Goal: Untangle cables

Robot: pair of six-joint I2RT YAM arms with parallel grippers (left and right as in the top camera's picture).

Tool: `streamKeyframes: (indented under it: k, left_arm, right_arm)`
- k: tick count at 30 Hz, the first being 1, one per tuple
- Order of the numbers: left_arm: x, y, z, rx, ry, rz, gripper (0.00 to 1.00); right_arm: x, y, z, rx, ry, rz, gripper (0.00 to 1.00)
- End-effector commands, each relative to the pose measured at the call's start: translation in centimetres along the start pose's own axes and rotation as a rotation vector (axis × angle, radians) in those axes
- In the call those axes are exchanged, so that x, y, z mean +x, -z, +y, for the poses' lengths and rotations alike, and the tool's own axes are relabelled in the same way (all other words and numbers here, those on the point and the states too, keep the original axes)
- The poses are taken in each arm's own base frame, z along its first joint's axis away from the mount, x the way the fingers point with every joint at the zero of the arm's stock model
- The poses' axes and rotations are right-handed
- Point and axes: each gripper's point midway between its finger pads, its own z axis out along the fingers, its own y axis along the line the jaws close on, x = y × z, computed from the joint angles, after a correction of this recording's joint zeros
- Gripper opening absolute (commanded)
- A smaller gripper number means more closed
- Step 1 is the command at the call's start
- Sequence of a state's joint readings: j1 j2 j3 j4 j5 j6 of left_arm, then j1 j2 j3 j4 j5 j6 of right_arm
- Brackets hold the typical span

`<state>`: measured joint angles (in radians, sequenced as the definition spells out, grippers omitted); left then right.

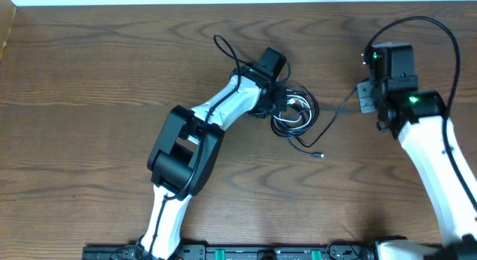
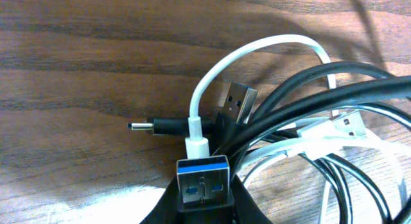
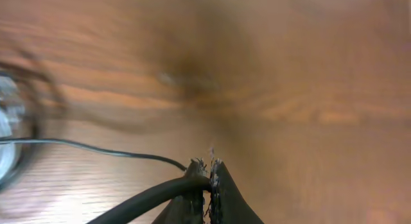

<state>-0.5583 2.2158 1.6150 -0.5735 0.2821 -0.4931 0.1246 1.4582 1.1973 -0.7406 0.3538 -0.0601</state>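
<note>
Cables [image 1: 292, 111] lie knotted in a loose coil on a wood table [image 1: 89, 81], directly under the left gripper [image 1: 277, 94], which reaches into the coil's edge. Its fingers stand all but closed. A blue plug [image 2: 203, 182], a flat USB end with a black body, sits right at their tips and seems to be pinched there. The fingers themselves are mostly hidden beneath it in the left wrist view. Just past that plug a white cable [image 2: 257, 47] arches up and over, its white collar touching the plug's top edge. A thin pin plug [image 2: 144, 126] points away to the left of the fingers. A bare-metal USB plug [image 2: 239, 101] lies tilted just beyond, under the arch. Black strands sweep across to the fingers' right, over a silver-tipped white plug [image 2: 347, 124].

Well apart, the right gripper [image 3: 209, 179] is clamped fully shut on a black cable [image 3: 144, 198], which enters the fingers from their left side. A thin black line [image 3: 96, 149] trails from the fingertips toward the blurred coil at the far left of the right wrist view. From overhead, a slack line runs from the right fingers to the coil, and a loose plug end [image 1: 320, 154] lies on the table between the two grippers.
</note>
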Motion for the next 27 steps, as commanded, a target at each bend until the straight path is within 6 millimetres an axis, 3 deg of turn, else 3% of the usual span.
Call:
streamKeyframes:
  k: [1,4,5,9,12,16,23,27]
  left_arm:
    - [0.7,-1.2,1.8,-0.057,0.003,0.024,0.08]
    - [0.6,-1.2,2.0,-0.069,0.003,0.017,0.08]
    - [0.6,-1.2,2.0,-0.069,0.003,0.017,0.08]
    - [0.5,-1.2,2.0,-0.069,0.003,0.017,0.08]
    - [0.5,-1.2,2.0,-0.072,0.003,0.015,0.08]
    - [0.4,-1.2,2.3,-0.085,0.003,0.007,0.08]
    - [0.4,-1.2,2.3,-0.085,0.002,0.008,0.08]
    - [0.4,-1.2,2.3,-0.087,0.003,0.009,0.08]
  right_arm:
    - [1.5,-1.9,-2.5,0.132,-0.098,0.088,0.01]
    - [3.4,-4.2,-2.8,0.145,-0.099,0.184,0.03]
    - [3.9,-4.6,-2.9,0.147,-0.097,0.205,0.09]
    - [5.7,-6.6,-2.8,0.148,-0.089,0.292,0.67]
    - [6.4,-7.5,-2.4,0.136,-0.08,0.327,0.91]
    - [6.6,-7.9,-2.3,0.136,-0.078,0.335,0.99]
    - [7.1,-8.3,-4.0,0.167,-0.18,0.344,0.99]
    - [7.9,-8.5,-1.1,-0.063,-0.253,0.386,0.99]
